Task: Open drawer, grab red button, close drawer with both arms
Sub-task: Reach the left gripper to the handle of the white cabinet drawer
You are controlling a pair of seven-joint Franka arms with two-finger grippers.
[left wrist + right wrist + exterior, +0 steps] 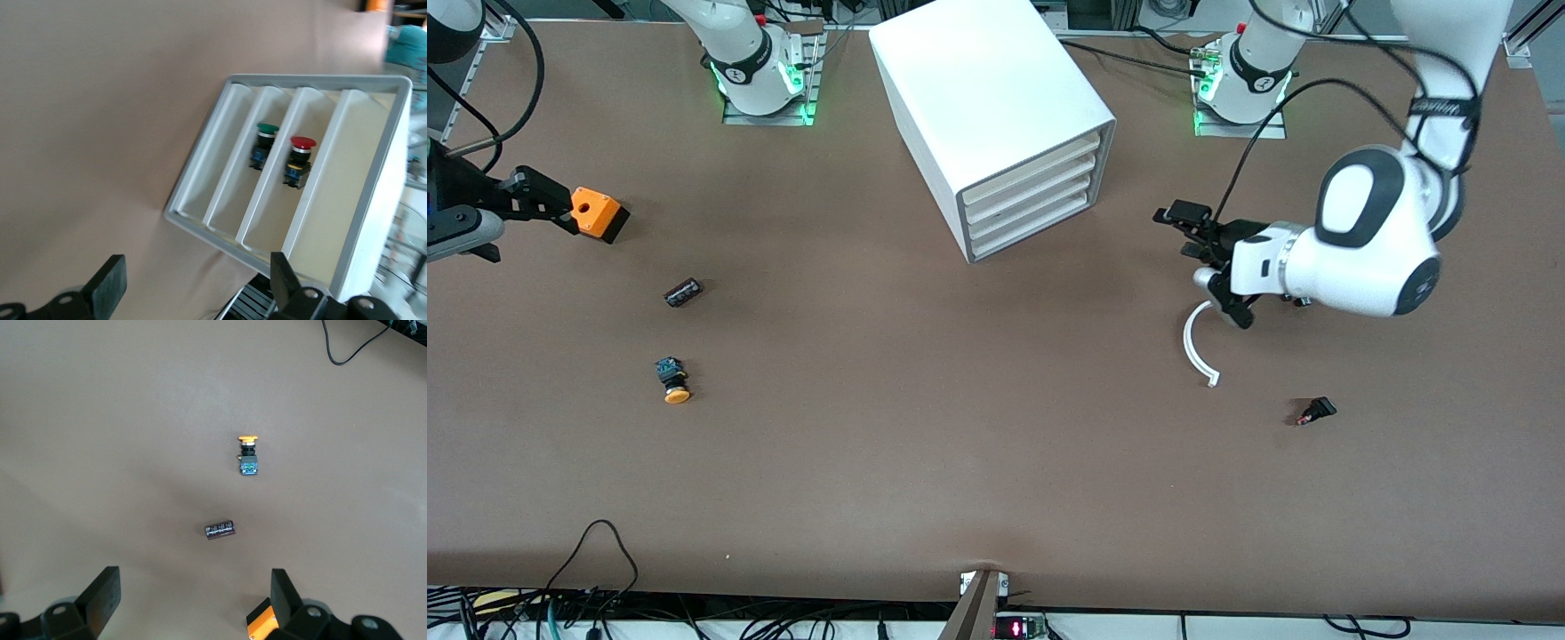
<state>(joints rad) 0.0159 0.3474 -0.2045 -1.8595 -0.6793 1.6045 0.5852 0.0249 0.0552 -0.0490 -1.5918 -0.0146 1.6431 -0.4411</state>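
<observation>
The white cabinet [978,80] stands at the back middle with its four cream drawers [1032,200] open at the front. In the left wrist view the cabinet's grey frame [220,233] faces me, and the red-capped button [298,160] lies in one of the two middle drawers [313,200]. My left gripper [1193,253] [198,293] is open and empty, well above the table in front of the drawers, apart from them. My right gripper [516,227] [192,600] is open at the right arm's end of the table, one finger beside an orange cube [596,213] [263,623].
A green-capped button [265,143] lies in the drawer beside the red one's. On the table are a white curved strip [1196,351], a small black part [1316,411], a dark cylinder [683,292] [220,529] and an orange-yellow-capped button [671,380] [248,457].
</observation>
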